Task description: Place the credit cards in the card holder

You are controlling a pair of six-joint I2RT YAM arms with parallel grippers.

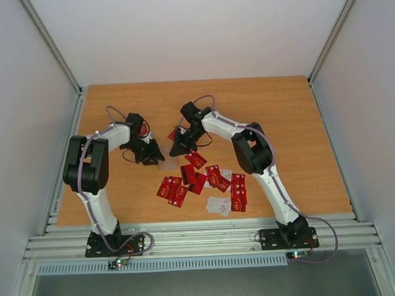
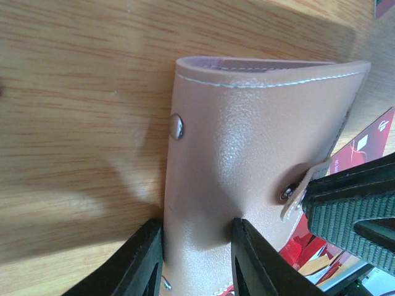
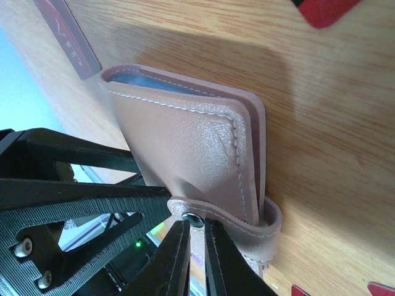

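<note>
Card holder (image 2: 247, 154): tan, stitched, soft-looking sleeve; held between both arms left of centre, just far of the credit cards (image 1: 205, 180).
Judged light and pliant, likely to buckle if squeezed hard; left fingers (image 2: 143, 262) narrow, clamped across its body; right fingers (image 3: 171, 262) nearly closed, pinching its snap strap (image 3: 247, 225); body edges and strap look the best holds. Cards thin, stiff, glossy, probably slick; lying flat and overlapped, so best taken by an edge. Tabletop (image 1: 295, 130) smooth wood grain; plain white walls (image 1: 179, 31) on 3 sides; metal rail (image 1: 201, 236) near.
</note>
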